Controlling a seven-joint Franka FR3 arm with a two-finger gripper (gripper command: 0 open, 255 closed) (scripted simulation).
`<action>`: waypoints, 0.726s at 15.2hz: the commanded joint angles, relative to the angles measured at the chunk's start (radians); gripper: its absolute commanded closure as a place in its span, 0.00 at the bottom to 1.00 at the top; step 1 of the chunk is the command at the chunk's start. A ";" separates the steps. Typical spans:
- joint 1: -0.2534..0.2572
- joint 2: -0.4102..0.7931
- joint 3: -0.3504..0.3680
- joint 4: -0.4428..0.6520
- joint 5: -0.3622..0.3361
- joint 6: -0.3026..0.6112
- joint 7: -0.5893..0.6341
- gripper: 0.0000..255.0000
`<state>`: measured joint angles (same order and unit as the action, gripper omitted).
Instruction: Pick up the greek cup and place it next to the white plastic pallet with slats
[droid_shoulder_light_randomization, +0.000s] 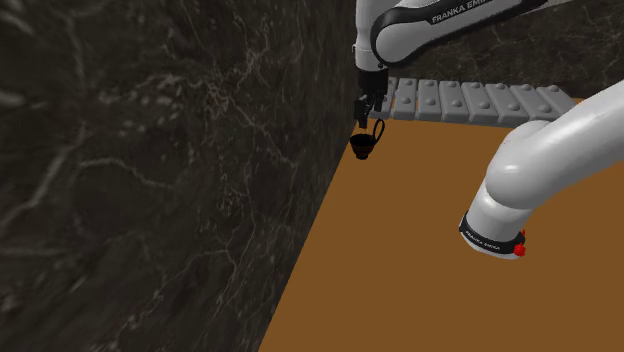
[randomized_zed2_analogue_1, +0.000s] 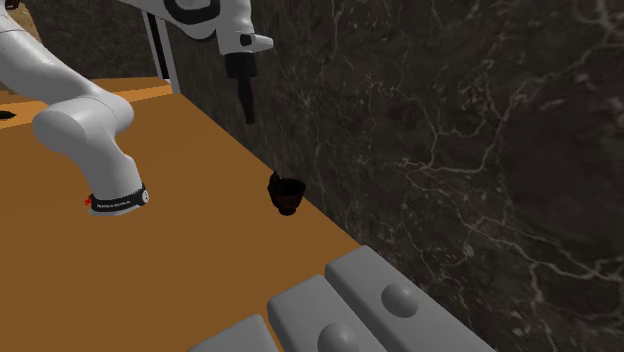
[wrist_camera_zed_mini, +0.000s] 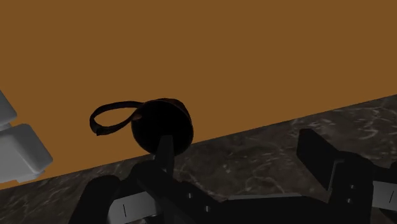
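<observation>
The greek cup (droid_shoulder_light_randomization: 363, 147) is a small dark cup with a thin loop handle. It sits on the brown table by the dark marble wall, tilted in the second exterior view (randomized_zed2_analogue_1: 285, 193). My black gripper (droid_shoulder_light_randomization: 362, 118) hangs just above it, clear of it in the second exterior view (randomized_zed2_analogue_1: 247, 110). In the wrist view the gripper (wrist_camera_zed_mini: 238, 145) is open; the cup (wrist_camera_zed_mini: 162, 124) lies beyond one finger (wrist_camera_zed_mini: 165, 156), not between the two. The pale grey pallet (droid_shoulder_light_randomization: 480, 100) with raised studs lies a short way off along the wall (randomized_zed2_analogue_1: 340, 310).
A dark marble wall (droid_shoulder_light_randomization: 150, 170) runs close alongside the cup and gripper. The brown tabletop (droid_shoulder_light_randomization: 420, 260) stretches away from the wall. The arm's white base and shoulder stand on the table in the shoulder view's right.
</observation>
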<state>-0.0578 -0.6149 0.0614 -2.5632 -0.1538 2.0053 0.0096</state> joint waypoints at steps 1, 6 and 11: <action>-0.017 0.057 0.015 -0.022 -0.037 0.084 0.030 0.00; -0.081 0.225 0.051 -0.040 -0.163 0.272 0.127 0.00; -0.139 0.360 0.075 -0.028 -0.288 0.389 0.224 0.00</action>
<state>-0.1833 -0.3079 0.1391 -2.5973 -0.4205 2.3692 0.2308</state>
